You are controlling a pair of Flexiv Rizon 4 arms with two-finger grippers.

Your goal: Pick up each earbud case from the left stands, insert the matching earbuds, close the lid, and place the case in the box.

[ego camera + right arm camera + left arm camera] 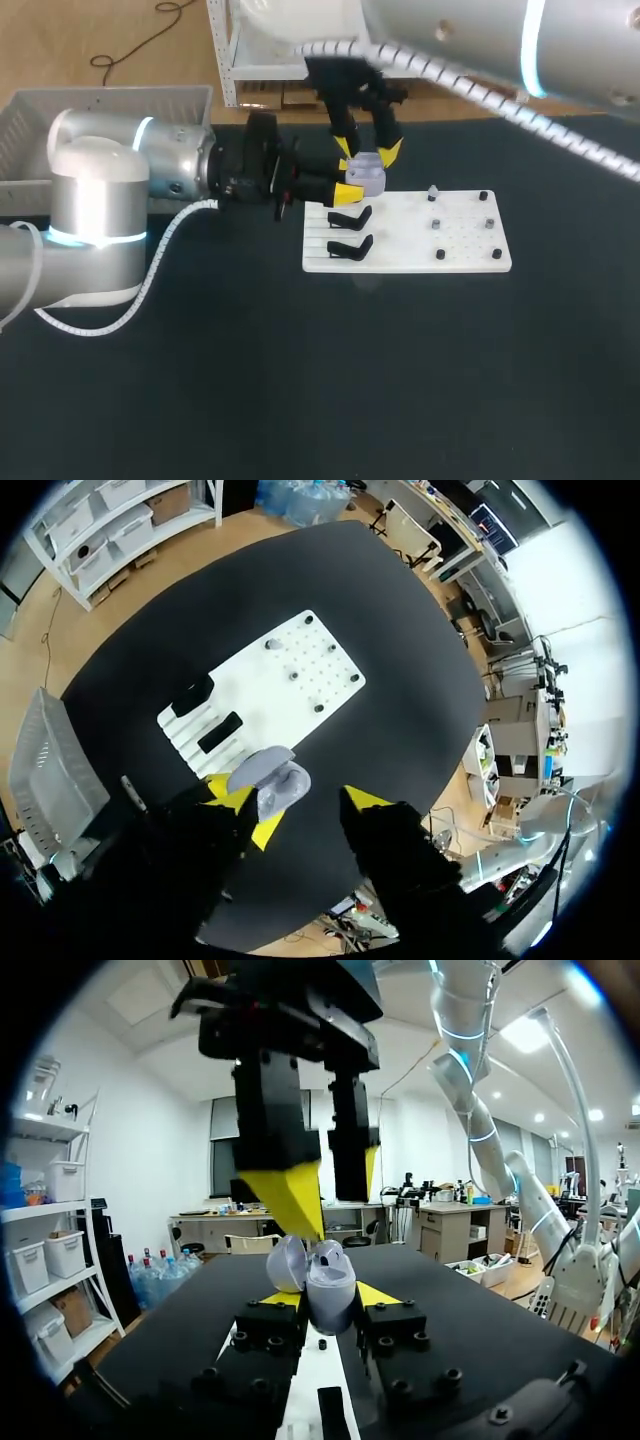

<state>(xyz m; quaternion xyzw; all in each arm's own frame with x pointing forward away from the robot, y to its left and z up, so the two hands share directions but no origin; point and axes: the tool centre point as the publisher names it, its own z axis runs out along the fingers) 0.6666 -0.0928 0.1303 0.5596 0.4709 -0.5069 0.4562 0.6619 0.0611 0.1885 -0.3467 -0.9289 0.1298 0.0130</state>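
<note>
My left gripper [347, 190] [322, 1298] is shut on a pale lavender earbud case [366, 175] [330, 1282] [277, 780], held over the far-left corner of the white board [405, 240]. The case's lid [287, 1263] stands open. Right above it hangs my right gripper [367, 150] [330, 1182] [301, 802], open, with the case between its fingers, close to one tip. Two black stands [350, 218] [350, 247] on the board's left part are bare. Small earbuds sit on pegs [437, 224] on its right part.
A grey box [30, 120] [50, 770] stands at the table's far left, behind my left arm. The board [265, 685] lies mid-table on the black surface.
</note>
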